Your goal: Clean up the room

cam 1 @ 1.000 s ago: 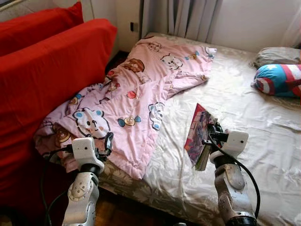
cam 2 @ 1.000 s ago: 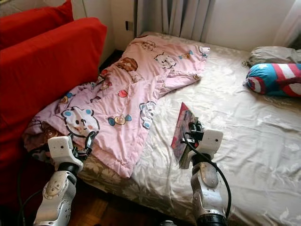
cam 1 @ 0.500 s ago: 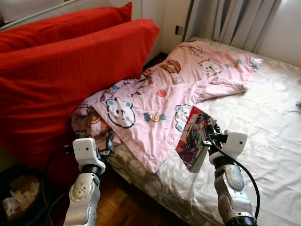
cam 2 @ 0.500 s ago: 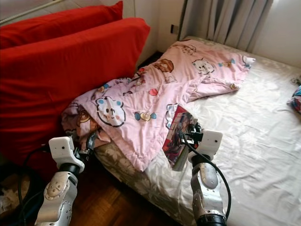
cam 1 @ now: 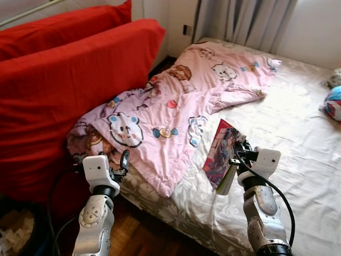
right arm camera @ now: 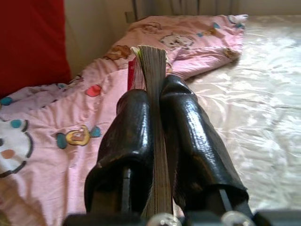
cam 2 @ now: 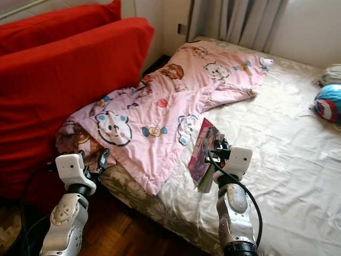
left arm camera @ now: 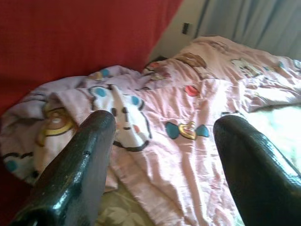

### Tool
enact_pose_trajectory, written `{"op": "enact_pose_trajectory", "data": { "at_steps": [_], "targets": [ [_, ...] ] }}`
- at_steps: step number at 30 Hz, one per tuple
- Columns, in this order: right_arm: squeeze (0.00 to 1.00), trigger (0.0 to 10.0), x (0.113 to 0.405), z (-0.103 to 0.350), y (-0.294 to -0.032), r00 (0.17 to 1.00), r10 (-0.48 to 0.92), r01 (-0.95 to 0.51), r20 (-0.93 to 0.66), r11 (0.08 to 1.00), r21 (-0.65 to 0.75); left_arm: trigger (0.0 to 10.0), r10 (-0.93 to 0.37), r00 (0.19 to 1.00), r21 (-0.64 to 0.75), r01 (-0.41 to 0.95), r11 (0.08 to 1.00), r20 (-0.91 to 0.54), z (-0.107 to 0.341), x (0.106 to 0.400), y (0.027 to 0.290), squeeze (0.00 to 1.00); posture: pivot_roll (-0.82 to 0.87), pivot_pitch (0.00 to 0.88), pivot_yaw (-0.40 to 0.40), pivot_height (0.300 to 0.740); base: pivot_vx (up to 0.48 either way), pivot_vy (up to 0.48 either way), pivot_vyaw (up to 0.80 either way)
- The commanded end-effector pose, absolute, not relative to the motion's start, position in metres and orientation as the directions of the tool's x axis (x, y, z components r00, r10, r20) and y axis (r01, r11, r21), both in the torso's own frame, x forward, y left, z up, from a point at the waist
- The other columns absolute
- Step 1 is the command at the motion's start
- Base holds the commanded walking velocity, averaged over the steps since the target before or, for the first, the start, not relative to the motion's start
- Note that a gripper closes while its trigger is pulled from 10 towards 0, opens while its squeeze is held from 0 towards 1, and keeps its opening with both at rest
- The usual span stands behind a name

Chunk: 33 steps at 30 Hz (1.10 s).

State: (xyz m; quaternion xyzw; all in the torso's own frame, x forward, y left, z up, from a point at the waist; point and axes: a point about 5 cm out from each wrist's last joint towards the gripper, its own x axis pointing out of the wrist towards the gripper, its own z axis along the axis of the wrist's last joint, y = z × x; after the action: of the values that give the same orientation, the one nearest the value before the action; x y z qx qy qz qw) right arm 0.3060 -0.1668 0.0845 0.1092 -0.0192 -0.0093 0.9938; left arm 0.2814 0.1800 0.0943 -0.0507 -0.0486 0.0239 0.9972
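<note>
The right jaws [right arm camera: 155,136] are clamped tight on a thin comic book [cam 1: 222,154], held on edge above the bed [cam 1: 298,138] beside the pink blanket [cam 1: 176,101], while the left jaws [left arm camera: 164,155] gape empty, so carrying it off calls for steady, level wrist motion.

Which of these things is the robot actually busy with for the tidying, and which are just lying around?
In the job:
- book, clamped in the right gripper
- left gripper, open, near the pink blanket

Just lying about:
- red cushions beside the bed
- blue and red pillow at the far side
- curtain
</note>
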Motion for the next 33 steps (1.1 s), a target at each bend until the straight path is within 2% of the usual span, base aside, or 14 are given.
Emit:
{"op": "enact_pose_trajectory", "data": {
  "at_steps": [1, 21, 26, 33],
  "targets": [
    [0.0, 10.0, 0.3082, 0.0889, -0.1675, 0.998, -0.021, 0.009, 0.054, 0.977, 0.215, 10.0, 0.049, 0.995, -0.079, -0.042, 0.996, 0.088, 0.0931, 0.281, 0.18, 0.0, -0.05, 0.113, -0.057, 0.74, 0.0, 0.0, -0.74],
    [0.0, 10.0, 0.308, 0.0881, -0.1692, 0.998, -0.025, 0.014, 0.05, 0.978, 0.207, 10.0, 0.043, 0.995, -0.074, -0.037, 0.997, 0.085, 0.0919, 0.281, 0.1784, 0.0, -0.05, 0.113, -0.057, 0.74, 0.0, 0.0, -0.73],
    [0.0, 10.0, 0.3083, 0.0883, -0.1691, 0.998, -0.026, 0.015, 0.051, 0.978, 0.209, 10.0, 0.048, 0.995, -0.08, -0.041, 0.996, 0.09, 0.0926, 0.2814, 0.1783, 0.0, -0.05, 0.112, -0.056, 0.74, 0.0, -0.48, -0.73],
    [0.0, 10.0, 0.3089, 0.0884, -0.169, 0.998, -0.027, 0.016, 0.051, 0.977, 0.21, 10.0, 0.047, 0.995, -0.091, -0.039, 0.995, 0.086, 0.0921, 0.2819, 0.1787, 0.0, -0.05, 0.111, -0.056, 0.74, 0.0, 0.0, -0.73]
  ]
}}
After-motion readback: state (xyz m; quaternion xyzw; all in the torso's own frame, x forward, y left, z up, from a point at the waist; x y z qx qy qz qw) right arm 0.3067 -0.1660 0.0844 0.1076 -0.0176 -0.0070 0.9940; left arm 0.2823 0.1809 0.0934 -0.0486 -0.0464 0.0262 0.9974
